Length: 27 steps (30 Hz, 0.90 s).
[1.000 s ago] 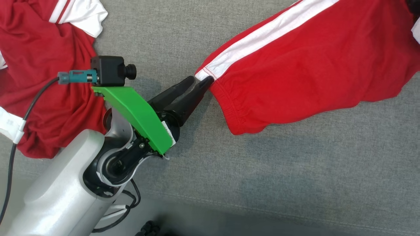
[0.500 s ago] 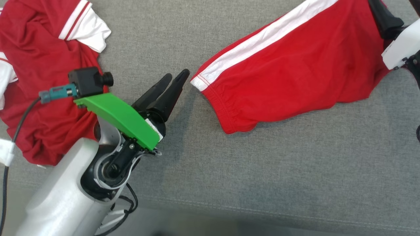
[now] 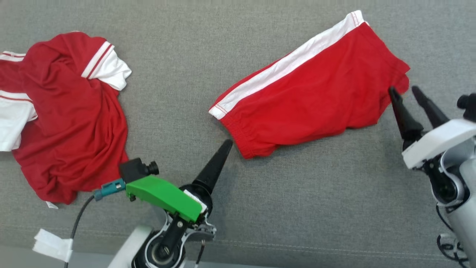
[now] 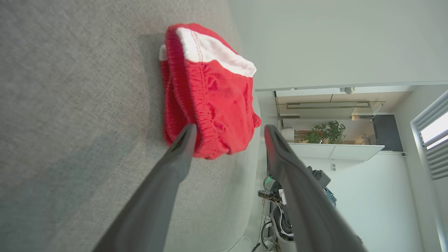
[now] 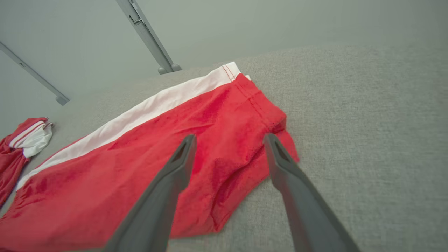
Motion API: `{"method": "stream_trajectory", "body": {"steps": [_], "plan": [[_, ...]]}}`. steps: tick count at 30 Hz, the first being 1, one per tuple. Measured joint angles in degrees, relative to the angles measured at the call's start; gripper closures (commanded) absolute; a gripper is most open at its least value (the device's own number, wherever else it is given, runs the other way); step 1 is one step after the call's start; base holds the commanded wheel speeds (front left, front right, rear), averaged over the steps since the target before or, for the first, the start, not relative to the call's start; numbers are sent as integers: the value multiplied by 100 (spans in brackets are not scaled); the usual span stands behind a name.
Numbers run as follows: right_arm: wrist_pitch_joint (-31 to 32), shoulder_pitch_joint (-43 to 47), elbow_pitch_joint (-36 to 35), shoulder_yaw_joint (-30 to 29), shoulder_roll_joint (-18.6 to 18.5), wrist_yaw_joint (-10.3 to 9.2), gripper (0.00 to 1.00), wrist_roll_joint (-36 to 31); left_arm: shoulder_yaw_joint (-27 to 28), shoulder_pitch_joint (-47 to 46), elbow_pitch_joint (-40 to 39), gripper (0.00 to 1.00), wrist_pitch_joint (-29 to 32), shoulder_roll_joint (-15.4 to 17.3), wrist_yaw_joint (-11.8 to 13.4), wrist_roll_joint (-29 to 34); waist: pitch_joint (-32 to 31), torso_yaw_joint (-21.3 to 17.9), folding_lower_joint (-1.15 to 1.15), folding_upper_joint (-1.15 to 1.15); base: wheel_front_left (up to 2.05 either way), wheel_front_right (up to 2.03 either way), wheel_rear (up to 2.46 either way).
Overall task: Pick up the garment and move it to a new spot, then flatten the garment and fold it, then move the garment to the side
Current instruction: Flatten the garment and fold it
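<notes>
- Dark tapered fingers of your left gripper [image 3: 225,147] are standing spread wide, released and holding nothing. In the left wrist view [image 4: 230,128] they are framing the gathered waist end of the shorts. From the head view the tip is sitting just beside that corner, apart from it.
- A glossy green bracket [image 3: 163,197] is sitting on that wrist, carrying a small black camera [image 3: 137,169].
- Your right gripper [image 3: 403,89] is likewise gaping and empty, its two slim points aiming at the leg-hem end of the shorts. In its own wrist view [image 5: 229,137] the fingers are straddling the hem corner. Neither tip is touching cloth.
- The red shorts [image 3: 308,100] are lying between your two grippers, spread long and slanted, folded flat. A white stripe is running along the far edge, and the elastic waistband [image 4: 189,87] is puckering into tight ribs. The cloth is looking thin, with soft wrinkles.
- A crumpled red shirt [image 3: 70,123] with white, red-striped sleeves is lying well apart on your left, bunched in loose folds.
- Everything is resting on a grey woven surface [image 3: 297,208], finely textured, with a stitched seam running near its front edge.
- Beyond it, pale walls are showing, with a slanted metal rail [image 5: 150,38], a leafy plant [image 4: 323,132] on a white ledge and a slatted window.
</notes>
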Motion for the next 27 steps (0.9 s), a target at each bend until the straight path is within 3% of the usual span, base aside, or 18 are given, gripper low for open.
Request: {"method": "stream_trajectory", "body": {"steps": [9,27], "plan": [[-182,773,-291,49,242,-57,0,149,-102,429,41,0,2,-236,4,-535,-486,-252,0,0,0,0,0],[-481,1227,-793,185,361,-176,0,126,189,231,923,0,-216,-363,63,-749,-358,-836,0,0,0,0,0]]}}
